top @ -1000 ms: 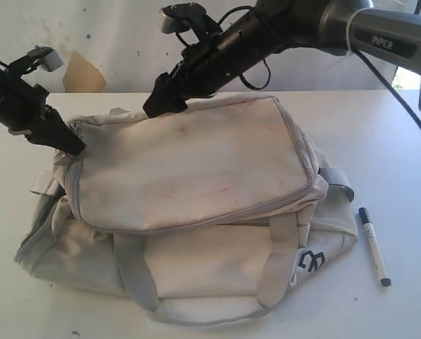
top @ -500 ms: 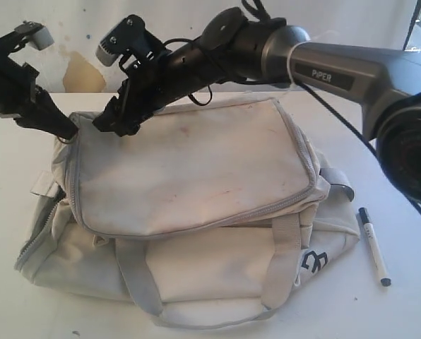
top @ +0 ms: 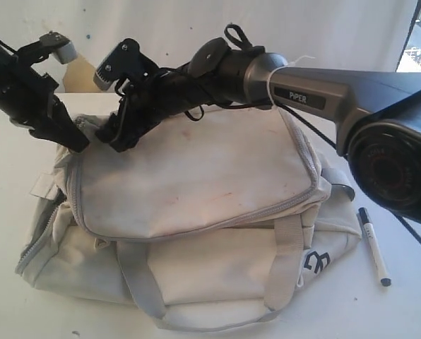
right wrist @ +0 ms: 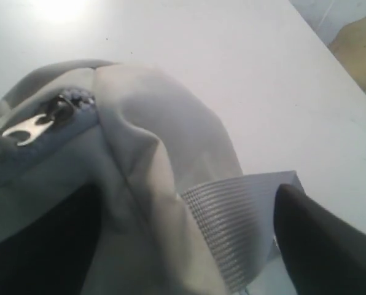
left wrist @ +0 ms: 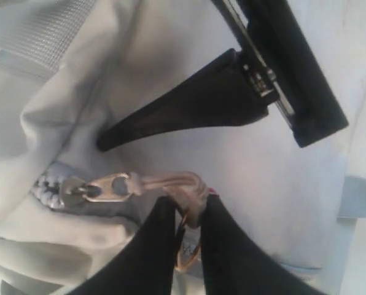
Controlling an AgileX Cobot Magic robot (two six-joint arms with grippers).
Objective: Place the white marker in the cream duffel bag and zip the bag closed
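The bag [top: 196,169] sits on the desk [top: 401,311], top seemingly shut. My right jaws have swung across to its left corner — spread wide, empty. The marker [top: 374,246] lies outside, by the bag's right end. My left jaws pinch the zip pull [left wrist: 171,183] — opening comes first, I judge.

Lab-like robot bench: bare white table [top: 352,314], stained white wall [top: 338,28] behind.

The marker [top: 374,247] lies on bare table [top: 405,311] beside the bag [top: 196,176], clear above. The right arm [top: 302,88] crosses the bag's rear; left gripper [top: 80,145] and right gripper [top: 119,143] crowd one corner.
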